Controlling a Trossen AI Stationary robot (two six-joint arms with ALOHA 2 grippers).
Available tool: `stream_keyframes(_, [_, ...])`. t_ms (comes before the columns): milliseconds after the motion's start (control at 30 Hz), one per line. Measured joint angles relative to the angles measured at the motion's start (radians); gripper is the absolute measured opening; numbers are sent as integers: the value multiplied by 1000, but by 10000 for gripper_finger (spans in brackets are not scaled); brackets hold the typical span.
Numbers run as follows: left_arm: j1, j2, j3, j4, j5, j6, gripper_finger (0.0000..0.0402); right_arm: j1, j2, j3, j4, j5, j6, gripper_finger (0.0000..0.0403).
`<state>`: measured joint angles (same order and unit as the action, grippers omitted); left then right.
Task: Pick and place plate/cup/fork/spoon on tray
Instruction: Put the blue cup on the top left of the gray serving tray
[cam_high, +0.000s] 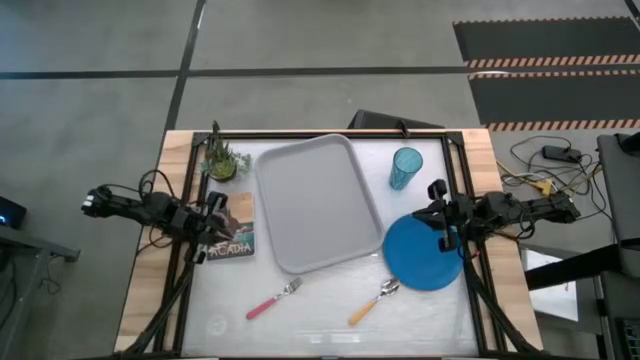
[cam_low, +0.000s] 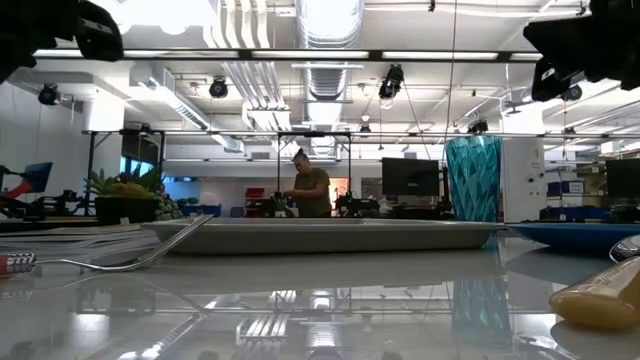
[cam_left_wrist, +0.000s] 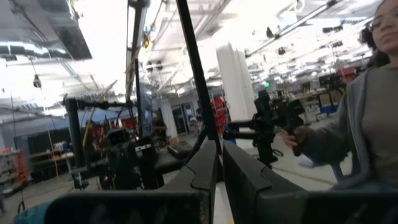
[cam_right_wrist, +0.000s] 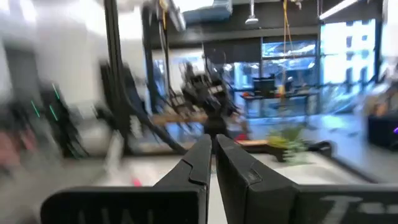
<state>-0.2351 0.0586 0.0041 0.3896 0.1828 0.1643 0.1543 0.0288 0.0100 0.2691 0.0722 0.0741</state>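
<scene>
Grey tray (cam_high: 318, 204) at the table's middle, empty, long axis running from far edge to near edge and tilted slightly, far end leaning toward the left arm's side. Used below as the landmark.

Teal cup (cam_high: 406, 167) upright, just beside the tray's far right corner, apart from it; in the low view (cam_low: 472, 179) standing tall behind the tray's rim (cam_low: 320, 236).

Blue plate (cam_high: 424, 252) flat on the table beside the tray's near right corner, close to its rim but not on it.

Pink-handled fork (cam_high: 272, 298) just past the tray's near edge, lying diagonally: metal head toward the tray, handle pointing away toward the near left.

Orange-handled spoon (cam_high: 374, 301) near the tray's near right corner, parallel to the fork: bowl toward the tray and plate, handle toward the near edge.

Right gripper (cam_high: 441, 222) hovering over the plate's far rim, on the tray's right; fingers (cam_right_wrist: 198, 163) pressed together, holding nothing.

Left gripper (cam_high: 218, 224) on the tray's left, over a picture-cover book (cam_high: 232, 228); fingers (cam_left_wrist: 204, 169) closed with only a thin slit between, empty.

Small potted plant (cam_high: 222, 160) beside the tray's far left corner.
</scene>
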Motion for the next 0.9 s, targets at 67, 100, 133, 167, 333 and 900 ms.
stream_keyframes(67, [0, 0, 0, 37, 0, 0, 11, 0, 0, 0, 44, 9, 118, 13])
stream_keyframes(100, [0, 0, 0, 63, 0, 0, 11, 0, 0, 0, 57, 9, 153, 13])
stream_keyframes(133, [0, 0, 0, 94, 0, 0, 11, 0, 0, 0, 67, 9, 173, 13])
stream_keyframes(167, [0, 0, 0, 127, 0, 0, 11, 0, 0, 0, 72, 9, 176, 13])
stream_keyframes(333, [0, -2, 0, 313, 0, 0, 11, 0, 0, 0, 73, 8, 161, 13])
stream_keyframes(900, [0, 0, 1, 415, -1, 0, 11, 0, 8, 9, 94, 133, 140, 13])
